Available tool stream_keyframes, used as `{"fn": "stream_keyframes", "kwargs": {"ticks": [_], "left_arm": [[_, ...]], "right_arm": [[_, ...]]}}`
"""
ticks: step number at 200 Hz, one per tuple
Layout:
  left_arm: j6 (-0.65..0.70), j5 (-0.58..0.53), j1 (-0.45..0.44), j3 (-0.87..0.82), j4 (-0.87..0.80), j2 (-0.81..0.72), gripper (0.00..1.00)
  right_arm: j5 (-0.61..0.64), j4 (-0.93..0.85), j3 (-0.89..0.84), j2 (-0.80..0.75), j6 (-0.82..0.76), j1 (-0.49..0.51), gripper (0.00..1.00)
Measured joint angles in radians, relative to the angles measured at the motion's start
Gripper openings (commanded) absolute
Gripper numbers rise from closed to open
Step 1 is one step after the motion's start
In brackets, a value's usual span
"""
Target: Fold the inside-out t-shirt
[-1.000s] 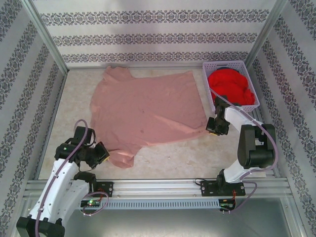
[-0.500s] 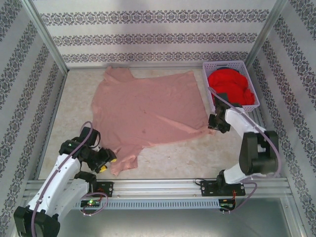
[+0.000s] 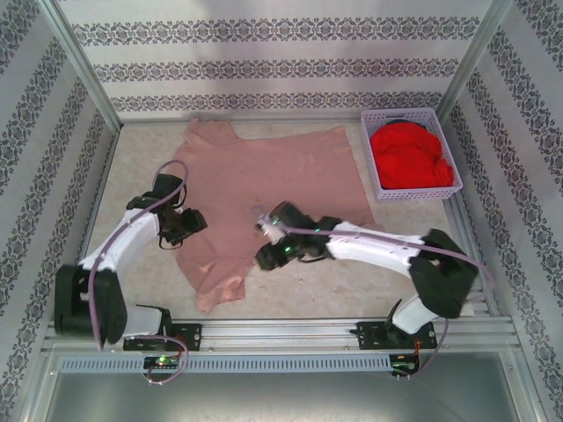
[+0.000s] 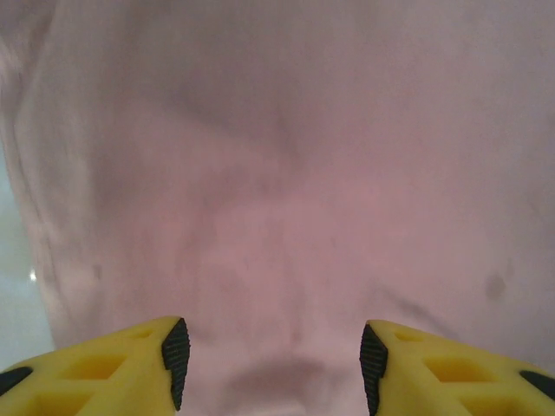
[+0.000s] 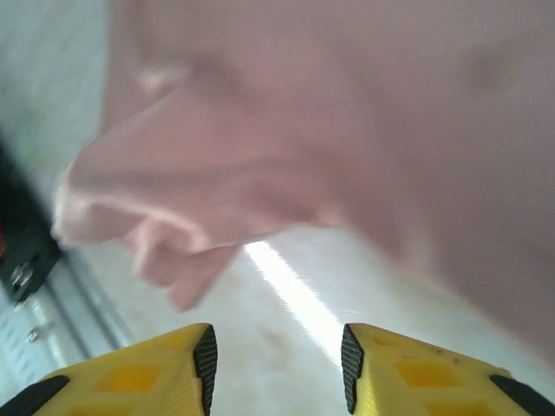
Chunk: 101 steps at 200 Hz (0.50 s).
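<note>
t-shirt (image 3: pixel 273 176): spread flat on table (image 3: pixel 352 281), ready for folding | left claw (image 4: pixel 270 368): apart, empty, low over its left side | right claw (image 5: pixel 277 364): apart, empty, at near hem, probably to pinch it

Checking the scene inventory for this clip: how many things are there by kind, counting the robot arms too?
Garments: 2 (pink t-shirt spread on the table, red garment in the basket)
Baskets: 1 (pale basket)
Robot arms: 2 (left arm, right arm)
Total: 5
</note>
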Motion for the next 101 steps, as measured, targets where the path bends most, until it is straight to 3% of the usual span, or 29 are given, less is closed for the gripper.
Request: {"fn": "stream_keyframes", "kwargs": {"ticks": [34, 101], "left_arm": [[0.019, -0.008, 0.025, 0.001, 0.143, 0.156, 0.56], [0.03, -0.005, 0.059, 0.047, 0.273, 0.297, 0.56]], "right_arm": [[-0.05, 0.017, 0.077, 0.13, -0.074, 0.13, 0.28], [-0.139, -0.021, 0.219, 0.275, -0.257, 0.135, 0.19]]}}
